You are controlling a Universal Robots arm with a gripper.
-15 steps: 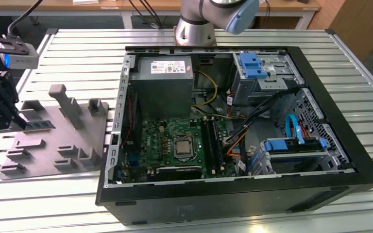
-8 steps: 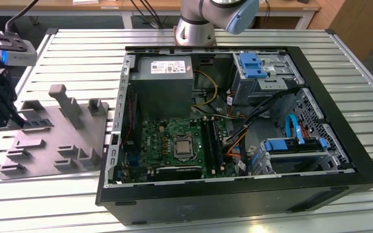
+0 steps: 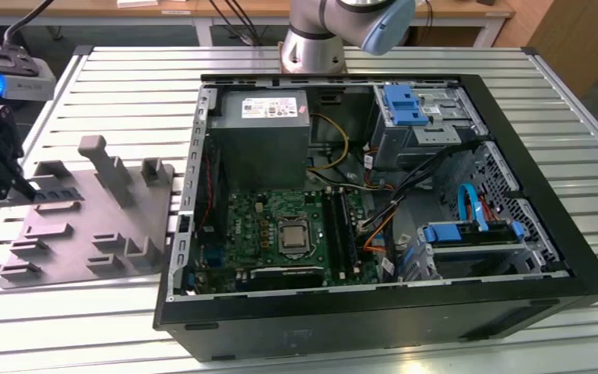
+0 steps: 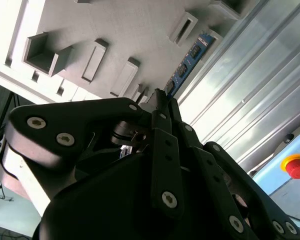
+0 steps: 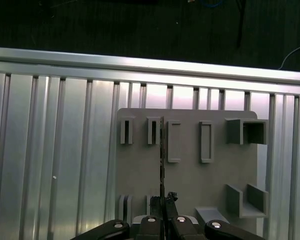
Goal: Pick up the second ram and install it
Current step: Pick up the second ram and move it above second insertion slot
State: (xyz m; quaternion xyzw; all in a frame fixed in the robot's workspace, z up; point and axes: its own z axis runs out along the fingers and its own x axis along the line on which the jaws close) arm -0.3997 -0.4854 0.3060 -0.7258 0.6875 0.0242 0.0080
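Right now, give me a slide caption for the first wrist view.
Gripper holding the second ram above the grey holder plate on the table.

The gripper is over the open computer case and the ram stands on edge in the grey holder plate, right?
No: the exterior view shows the gripper at the grey holder plate, beside the computer case. The ram is held in the gripper, above that plate.

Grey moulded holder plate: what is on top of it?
A slim blue memory stick is held above the grey plate; the black hand covers one end of it.
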